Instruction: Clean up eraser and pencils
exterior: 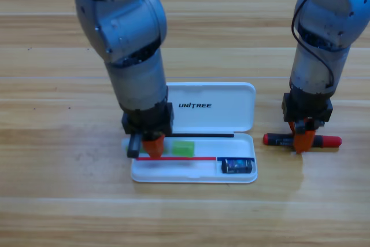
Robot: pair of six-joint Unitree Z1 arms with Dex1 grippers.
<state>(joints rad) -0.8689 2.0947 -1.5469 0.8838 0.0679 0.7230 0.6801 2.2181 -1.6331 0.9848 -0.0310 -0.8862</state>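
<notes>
Pencils first: the red pencil lies inside the tray of the open white case (193, 174), toward its left half, and the left gripper (152, 146) points down over the tray, right on the left end of a green pencil. I cannot tell from here whether that gripper is parted or closed, since it hides its own gap. The red-and-black pencil (324, 140) lies flat on the table (58, 201), just right of the case and not touching it. The right gripper (304, 142) stands straight down over the middle of that pencil, covering it there; I cannot tell whether it has hold of it. The eraser (237, 165) sits in the small compartment at the tray's right end. The case lid, lettered UNITREE, lies flat behind the tray.
</notes>
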